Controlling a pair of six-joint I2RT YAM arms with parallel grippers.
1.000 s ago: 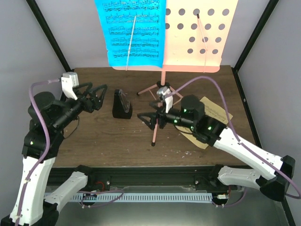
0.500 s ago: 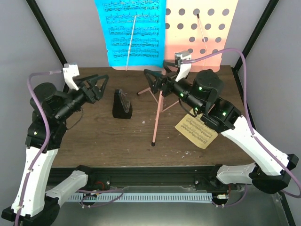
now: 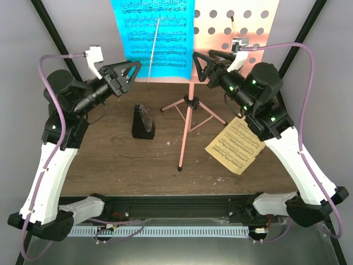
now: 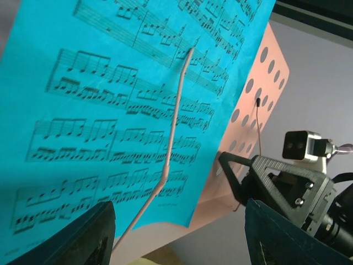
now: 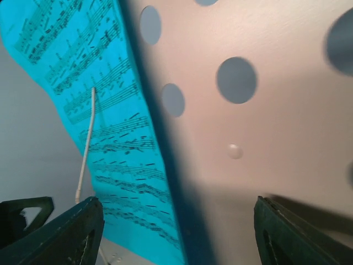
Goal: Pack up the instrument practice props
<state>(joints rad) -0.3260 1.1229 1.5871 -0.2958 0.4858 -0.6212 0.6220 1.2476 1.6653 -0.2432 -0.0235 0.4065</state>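
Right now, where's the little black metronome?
In the top view, the metronome stands on the table, left of the pink stand, below the blue page.

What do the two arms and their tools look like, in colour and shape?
Both arms have white lower links and black upper joints with small green lights. A purple cable loops along each. The left tool and right tool have black triangular fingers, with a white camera box at each wrist.

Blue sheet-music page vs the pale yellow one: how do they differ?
Colour: the blue printed sheet-music page is bright cyan; the pale yellow printed sheet-music page is tan. Pose: the blue page stands upright against the salmon-pink perforated music stand; the yellow page lies flat on the brown wooden table. Both carry printed staves.
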